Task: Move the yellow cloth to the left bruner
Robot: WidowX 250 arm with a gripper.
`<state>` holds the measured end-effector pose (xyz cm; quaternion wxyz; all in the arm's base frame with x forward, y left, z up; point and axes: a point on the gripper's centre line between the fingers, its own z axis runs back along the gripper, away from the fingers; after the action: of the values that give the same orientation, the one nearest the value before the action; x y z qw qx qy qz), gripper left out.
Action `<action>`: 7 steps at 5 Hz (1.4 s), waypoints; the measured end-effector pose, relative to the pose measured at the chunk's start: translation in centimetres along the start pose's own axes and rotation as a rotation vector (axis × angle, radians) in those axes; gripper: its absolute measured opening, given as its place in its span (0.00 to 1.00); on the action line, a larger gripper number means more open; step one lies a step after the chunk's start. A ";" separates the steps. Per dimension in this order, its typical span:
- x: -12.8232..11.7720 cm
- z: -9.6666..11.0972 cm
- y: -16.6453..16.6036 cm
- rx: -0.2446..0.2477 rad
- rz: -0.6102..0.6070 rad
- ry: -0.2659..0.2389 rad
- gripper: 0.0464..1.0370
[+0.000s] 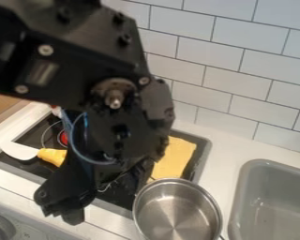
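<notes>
The black gripper (105, 199) hangs over the front middle of the stove, its fingers spread open with stove surface visible between them. To its right, the yellow cloth (177, 157) lies flat on the right side of the black stove top (198, 165). The arm hides the cloth's left part, and a metal pot overlaps the view of its front edge. At the stove's left, the left burner (64, 138) shows as a thin ring with a red centre, partly hidden behind the arm.
A toy knife with a white blade (19, 150) and yellow handle (51, 156) lies at the stove's left front. The metal pot (176, 213) stands at the stove's right front corner. A grey sink (245, 187) is at the right, and a tiled wall (237, 79) rises behind.
</notes>
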<state>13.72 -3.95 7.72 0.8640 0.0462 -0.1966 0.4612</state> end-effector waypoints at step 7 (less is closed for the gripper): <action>5.8 -5.3 -9.5 -0.120 0.094 0.103 0.96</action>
<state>25.90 -3.48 6.05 0.8516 -0.0387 -0.1809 0.4905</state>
